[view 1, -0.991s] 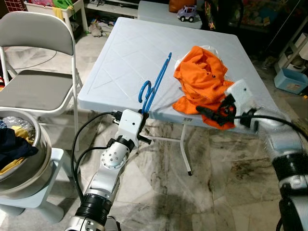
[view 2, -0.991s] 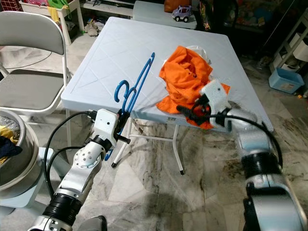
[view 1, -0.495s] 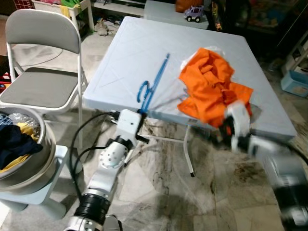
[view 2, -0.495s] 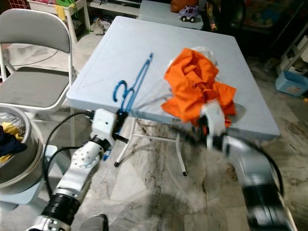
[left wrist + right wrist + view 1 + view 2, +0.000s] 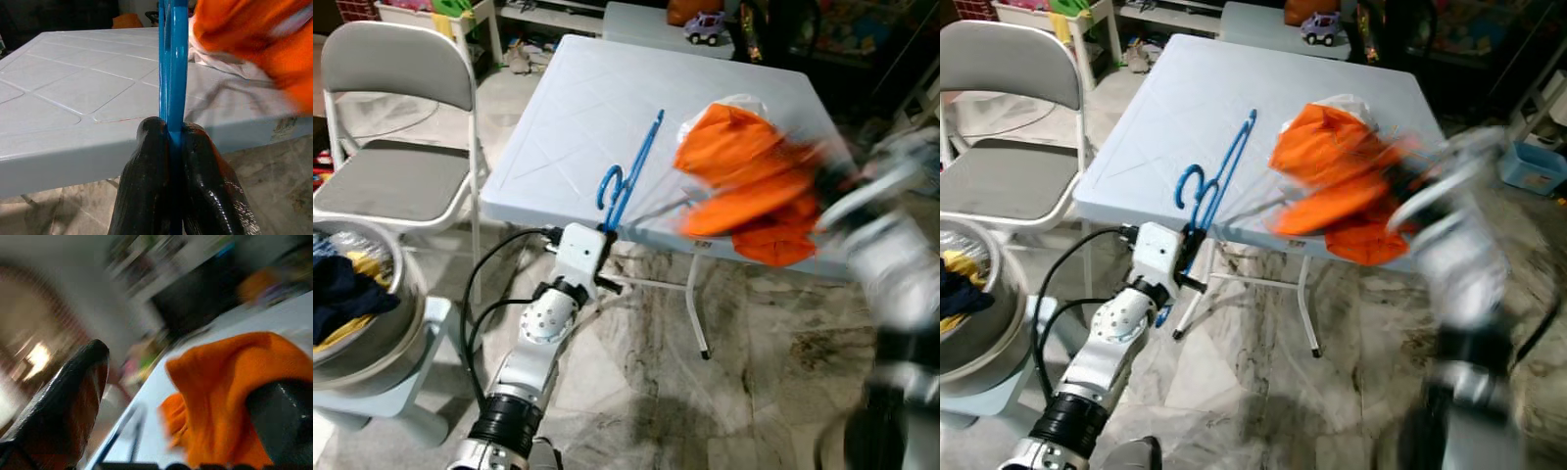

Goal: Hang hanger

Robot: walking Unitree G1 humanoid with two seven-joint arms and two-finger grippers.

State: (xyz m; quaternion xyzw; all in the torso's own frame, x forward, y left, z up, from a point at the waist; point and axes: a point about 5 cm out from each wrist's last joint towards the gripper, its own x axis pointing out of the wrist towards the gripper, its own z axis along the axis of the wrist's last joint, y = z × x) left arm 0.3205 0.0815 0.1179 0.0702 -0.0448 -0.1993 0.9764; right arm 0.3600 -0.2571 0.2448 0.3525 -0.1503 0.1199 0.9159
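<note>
A blue plastic hanger (image 5: 628, 174) is seen held up over the pale blue folding table (image 5: 578, 108), its hook end reaching the table's near edge. The left gripper (image 5: 169, 134) is pressed shut on the hanger at that edge, the blue bar being pinched between the two black fingers (image 5: 144, 166), as is shown in the left wrist view. An orange garment (image 5: 749, 181) is heaped on the table to the right of the hanger, and part of it hangs over the near edge.

The right arm (image 5: 891, 264) is blurred beside the garment. In the right wrist view the right gripper (image 5: 176, 401) is spread wide, with orange cloth lying between the fingers; whether the cloth is actually held cannot be told.

A grey folding chair (image 5: 396, 127) stands to the left of the table, and a metal basin of clothes (image 5: 352, 304) is seen at the lower left. A toy car (image 5: 709, 26) rests on a further surface behind the table.
</note>
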